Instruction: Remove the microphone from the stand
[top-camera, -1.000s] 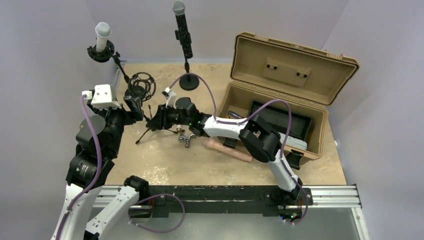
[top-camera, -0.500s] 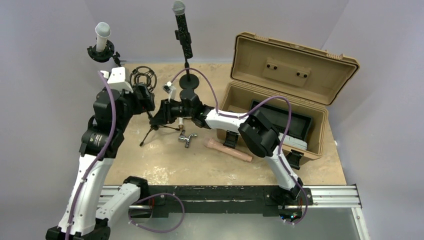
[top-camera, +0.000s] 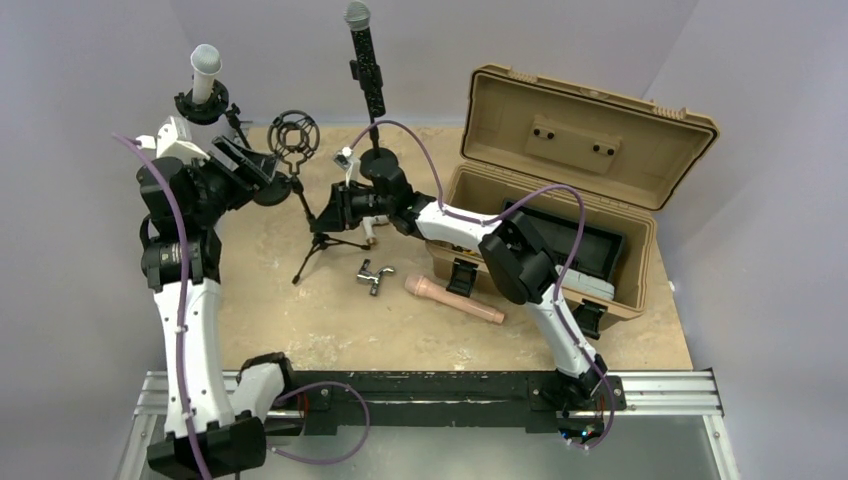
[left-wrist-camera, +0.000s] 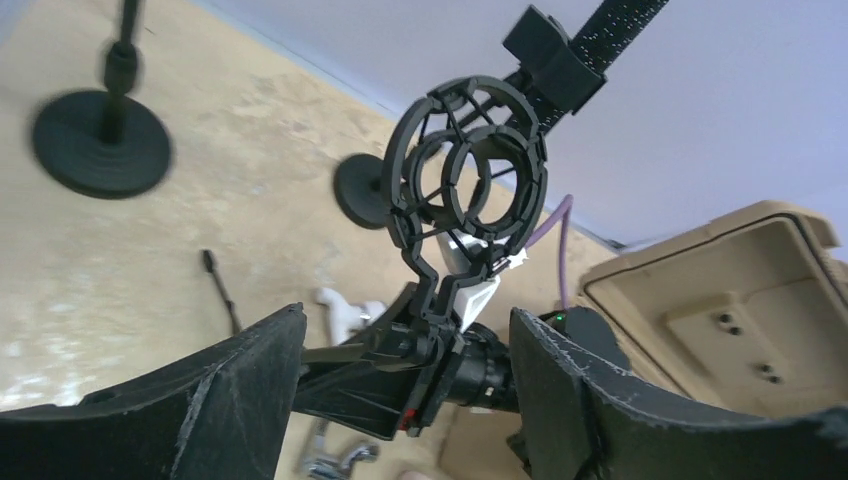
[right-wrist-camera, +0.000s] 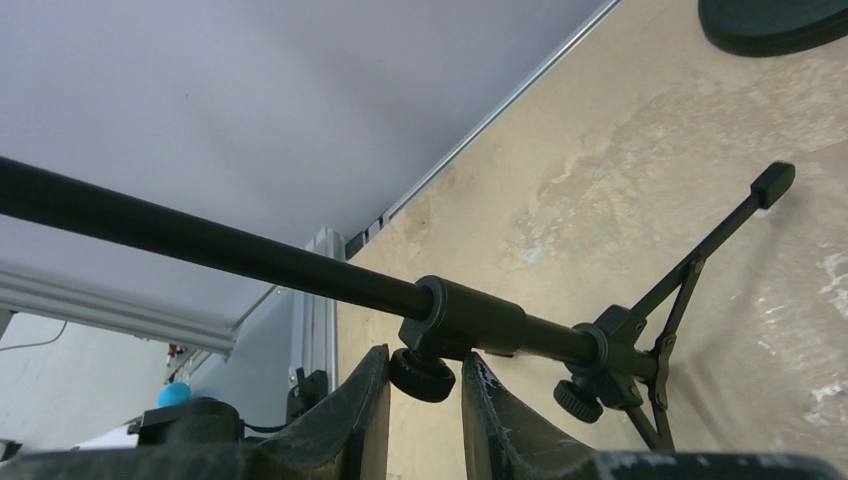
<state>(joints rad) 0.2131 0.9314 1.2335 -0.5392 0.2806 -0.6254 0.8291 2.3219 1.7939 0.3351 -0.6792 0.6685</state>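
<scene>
Standing upright now, the tripod stand (top-camera: 303, 197) has its feet on the table (top-camera: 300, 330), as it did a second ago. The right gripper (right-wrist-camera: 424, 365) has shifted with it and pinches the stand just under the pole's collar, jaws pressed nearly together. The left gripper (left-wrist-camera: 405, 330) has moved too. Its jaws are spread wide on either side of the neck of the shock mount (top-camera: 292, 134) at the stand's top, touching neither side as far as the wrist view shows. That mount is empty. The beige microphone (top-camera: 455, 300) lies flat on the table near the stand's feet, on the side away from the left arm and apart from both grippers, with a small metal fitting (top-camera: 372, 275) between it and the feet. Judged from this, removal from this stand looks done, and the move only shifted the stand. Behind the stand a white-capped microphone (top-camera: 205, 70) and a black microphone (top-camera: 365, 60) sit in holders of their own; if either is meant, work remains.
</scene>
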